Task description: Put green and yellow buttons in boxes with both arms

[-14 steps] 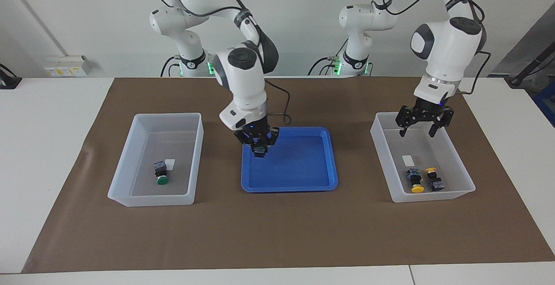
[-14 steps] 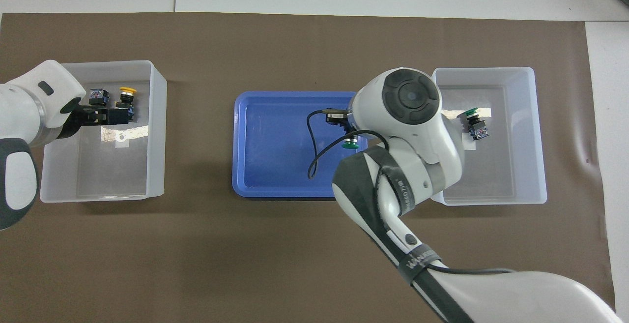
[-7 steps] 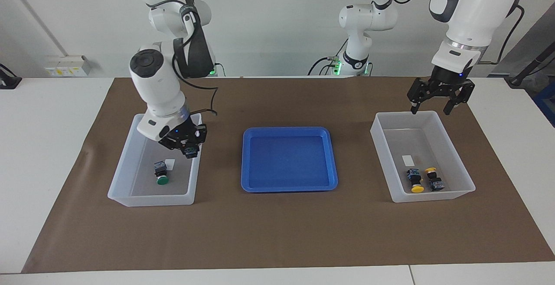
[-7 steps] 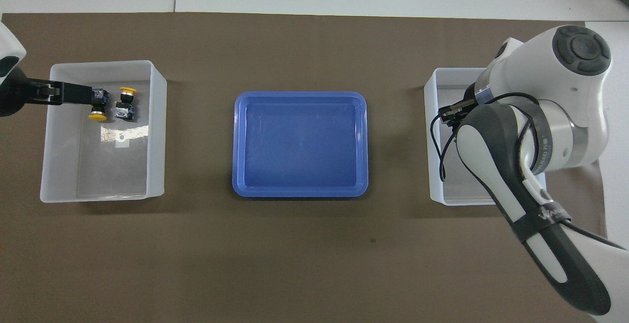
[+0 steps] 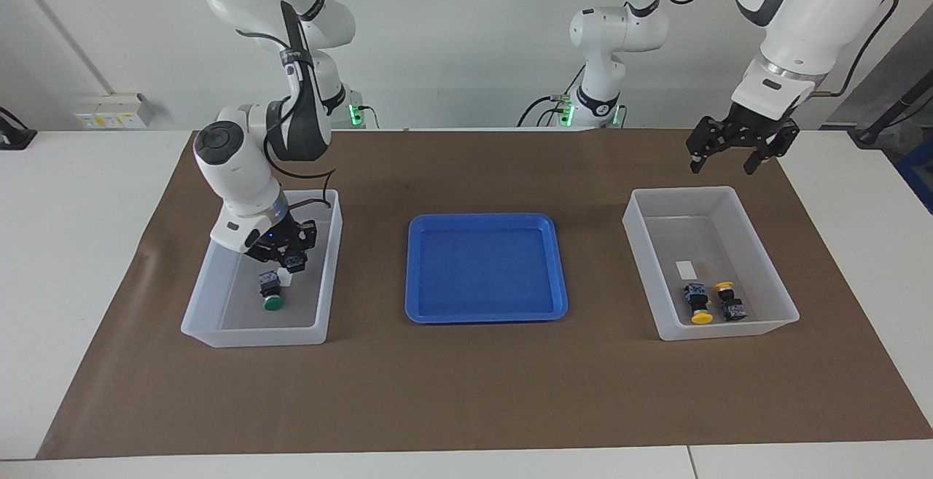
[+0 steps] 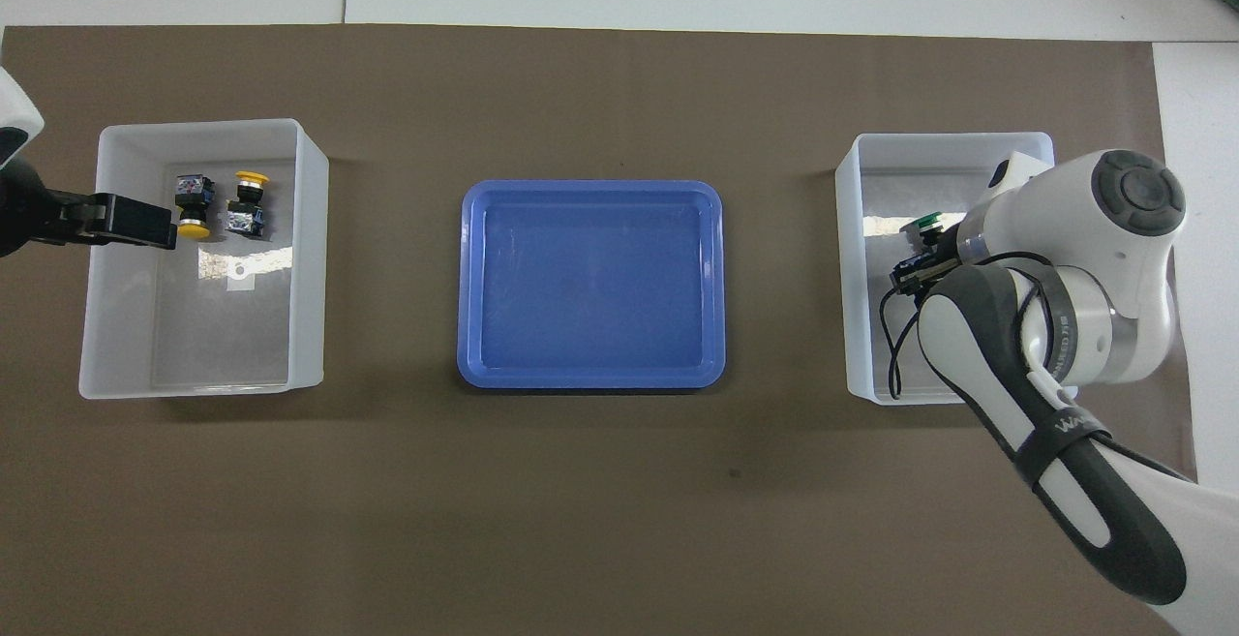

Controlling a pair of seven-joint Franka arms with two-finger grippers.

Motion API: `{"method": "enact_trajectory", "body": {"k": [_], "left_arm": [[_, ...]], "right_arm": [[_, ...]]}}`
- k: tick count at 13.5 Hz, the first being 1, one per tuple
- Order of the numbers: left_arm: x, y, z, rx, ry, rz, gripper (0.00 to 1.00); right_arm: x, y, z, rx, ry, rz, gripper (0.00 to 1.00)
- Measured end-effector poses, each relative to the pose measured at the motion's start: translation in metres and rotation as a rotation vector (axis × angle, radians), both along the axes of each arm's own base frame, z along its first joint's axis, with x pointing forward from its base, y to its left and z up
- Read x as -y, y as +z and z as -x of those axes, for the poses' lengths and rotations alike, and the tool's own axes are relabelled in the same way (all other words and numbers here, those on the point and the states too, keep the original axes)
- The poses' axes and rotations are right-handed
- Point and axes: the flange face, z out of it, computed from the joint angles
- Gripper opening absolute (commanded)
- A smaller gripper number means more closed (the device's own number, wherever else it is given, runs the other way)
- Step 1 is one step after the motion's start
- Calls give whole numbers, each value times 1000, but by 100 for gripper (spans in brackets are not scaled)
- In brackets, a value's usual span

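My right gripper (image 5: pixel 286 260) is low inside the clear box (image 5: pixel 332 246) at the right arm's end of the table. It is shut on a green button (image 5: pixel 293 265); only the button's bluish block (image 6: pixel 908 274) shows, its cap is hidden. Another green button (image 5: pixel 271 295) lies on that box's floor just beside the gripper, its cap (image 6: pixel 926 222) showing in the overhead view. Two yellow buttons (image 5: pixel 700 304) (image 5: pixel 729 302) lie side by side in the other clear box (image 5: pixel 641 246). My left gripper (image 5: pixel 721 169) hangs open and empty above that box.
An empty blue tray (image 5: pixel 486 267) sits in the middle of the brown mat (image 5: pixel 466 391), between the two boxes. A white label lies on each box's floor. The right arm's forearm covers part of its box in the overhead view.
My right arm carried the green button from over the blue tray across to its box and lowered it inside. My left gripper rose higher above the yellow buttons' box, staying open.
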Motion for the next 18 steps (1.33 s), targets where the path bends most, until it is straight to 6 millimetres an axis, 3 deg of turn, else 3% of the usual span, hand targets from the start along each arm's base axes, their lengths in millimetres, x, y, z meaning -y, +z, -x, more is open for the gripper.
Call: {"method": "enact_trajectory", "body": {"k": [1,2,3,4,7,9,14,18], "left_arm": [[-1,0,0,0,3,0,100],[-3,0,0,0,5,0,100],[-4,0,0,-1,7,0,100],[-4,0,0,-3,8,0,100],[0,0,1,-6,1,0,100],[4,0,1,-8,-7,-1,100],[-3,0,1,-9,4,0,100],[-1,0,2,-9,2,-1,100]], "right_arm": [[4,-5,2,11,-1,0,34],[7,-10,4,19,-2,1,49],[9,-15,6,25,-3,1,79],[9,-18,8,29,-3,1,100],[7,-17,8,36,-27,-1,100],[2,2,2,71,-80,-7,100],[-1,90,-15,92,-200,-21,100],[9,164,-2,86,-308,-30,100]]}}
